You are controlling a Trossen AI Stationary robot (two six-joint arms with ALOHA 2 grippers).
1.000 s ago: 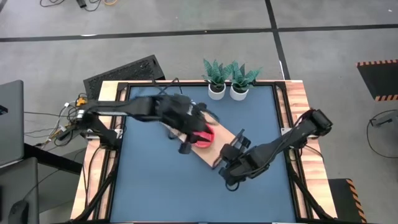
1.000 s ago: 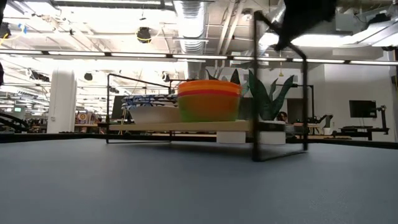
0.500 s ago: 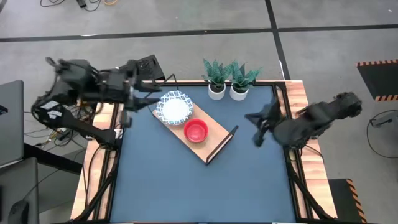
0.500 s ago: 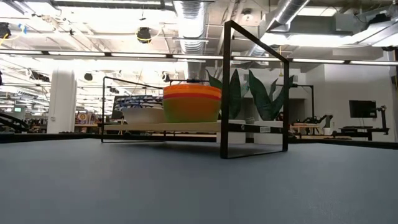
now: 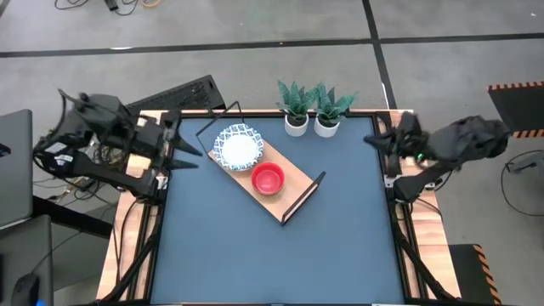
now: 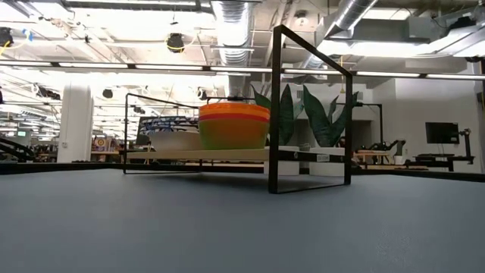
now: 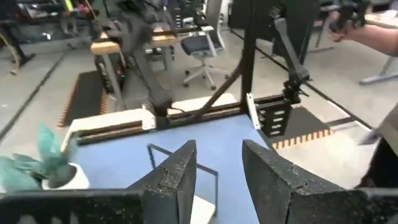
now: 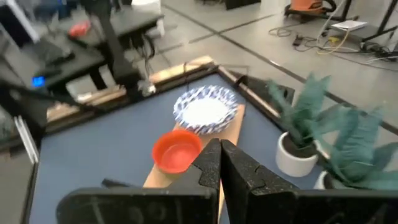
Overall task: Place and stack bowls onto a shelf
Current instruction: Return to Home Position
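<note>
Where the shelf (image 5: 295,189) (image 6: 227,154) is lying: on the desk (image 5: 255,255), running diagonally from near the far-left corner toward the middle, with a black wire frame standing at each end.
White bowls (image 5: 238,146) (image 6: 176,136) (image 8: 206,109): nesting in one stack on the shelf's far-left end, the blue patterned rim showing from above and from the low view.
Coloured stack (image 6: 233,125): sitting on the board just beside the white bowls, on the side toward the near-right frame, and rising a little higher than they do in the low view.
Red bowl (image 5: 268,179) (image 8: 176,151): topping the coloured stack, mouth facing up; in the low view its orange-red rim is sitting over a yellow-green bowl below.
Bare board: showing between the coloured stack and the near-right frame.
Left pincer (image 5: 183,140) (image 7: 219,149): hanging over the desk's left edge near the far-left corner, pointing in toward the shelf and apart from it; its fingers are standing released, a clear gap between them, and are gripping nothing.
Right pincer (image 5: 376,139) (image 8: 220,144): hanging at the desk's right edge near the far-right corner, well apart from the shelf and pointing across the desk; its fingers are pressing clenched together on nothing.
Plants (image 5: 297,102): standing side by side in two white pots at the far edge, near the shelf without touching it.
</note>
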